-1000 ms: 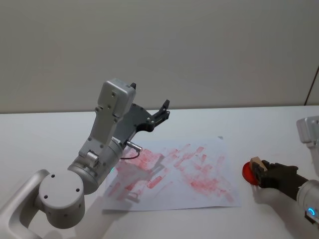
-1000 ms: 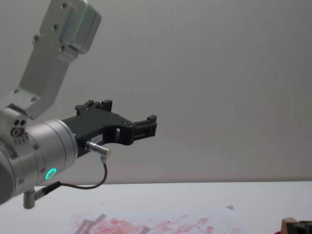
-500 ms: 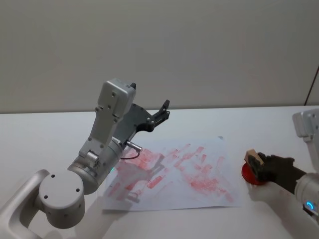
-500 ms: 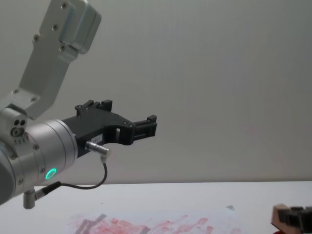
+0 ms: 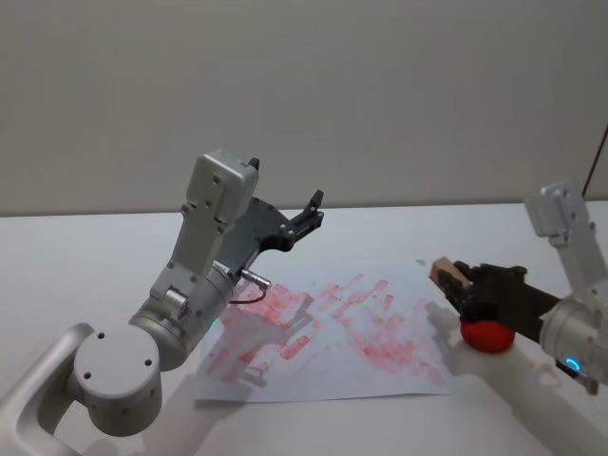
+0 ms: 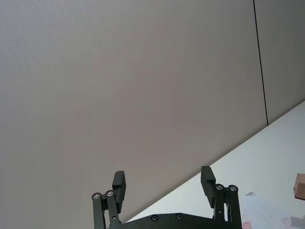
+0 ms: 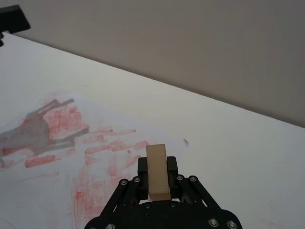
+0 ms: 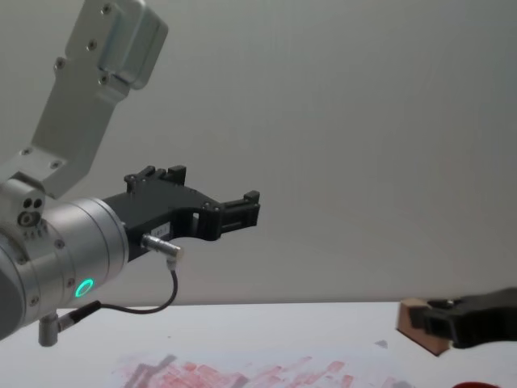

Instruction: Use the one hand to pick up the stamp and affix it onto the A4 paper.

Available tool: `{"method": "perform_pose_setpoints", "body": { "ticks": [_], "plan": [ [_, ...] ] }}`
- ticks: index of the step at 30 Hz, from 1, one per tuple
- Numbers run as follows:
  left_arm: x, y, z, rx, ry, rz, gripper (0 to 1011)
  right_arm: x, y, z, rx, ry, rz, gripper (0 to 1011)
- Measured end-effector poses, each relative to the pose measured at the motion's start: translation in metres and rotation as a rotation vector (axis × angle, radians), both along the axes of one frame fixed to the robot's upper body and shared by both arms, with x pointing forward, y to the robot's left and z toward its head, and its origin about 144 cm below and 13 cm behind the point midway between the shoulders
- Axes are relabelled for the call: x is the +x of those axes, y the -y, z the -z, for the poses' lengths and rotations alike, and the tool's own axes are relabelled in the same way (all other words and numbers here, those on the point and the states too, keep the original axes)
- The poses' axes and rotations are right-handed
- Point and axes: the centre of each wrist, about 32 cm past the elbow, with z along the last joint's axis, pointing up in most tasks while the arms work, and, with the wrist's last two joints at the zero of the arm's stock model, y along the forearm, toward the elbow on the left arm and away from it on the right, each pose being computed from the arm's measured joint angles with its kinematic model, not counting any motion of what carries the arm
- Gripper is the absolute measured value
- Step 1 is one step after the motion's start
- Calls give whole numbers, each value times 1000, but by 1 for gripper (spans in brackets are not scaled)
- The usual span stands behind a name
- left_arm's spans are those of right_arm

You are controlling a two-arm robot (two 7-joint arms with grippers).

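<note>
The stamp [image 5: 445, 273] is clamped between the jaws of the right gripper [image 5: 456, 282], which reaches in from the right and holds it in the air, clear of the table [image 5: 85, 256]; the chest view shows a gap beneath it. In the head view it hangs at the right edge of the A4 paper [image 5: 380, 332], which is covered with red prints, and just beside a round red ink pad [image 5: 487, 336] lying off that edge. The left gripper [image 6: 162, 183] is raised above the paper's far left part, fingers apart and holding nothing
</note>
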Motion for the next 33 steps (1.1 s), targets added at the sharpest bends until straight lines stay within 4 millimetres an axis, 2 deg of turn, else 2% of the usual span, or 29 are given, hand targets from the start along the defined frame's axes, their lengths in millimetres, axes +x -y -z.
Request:
{"method": "perform_pose_setpoints", "body": {
  "ticks": [15, 33],
  "plan": [
    [0, 0, 0, 0, 0, 0, 1001, 31, -10, 3, 0, -23, -220, 225],
    [0, 0, 0, 0, 0, 0, 1001, 69, -23, 22, -9, -236, -403, 225]
  ]
}}
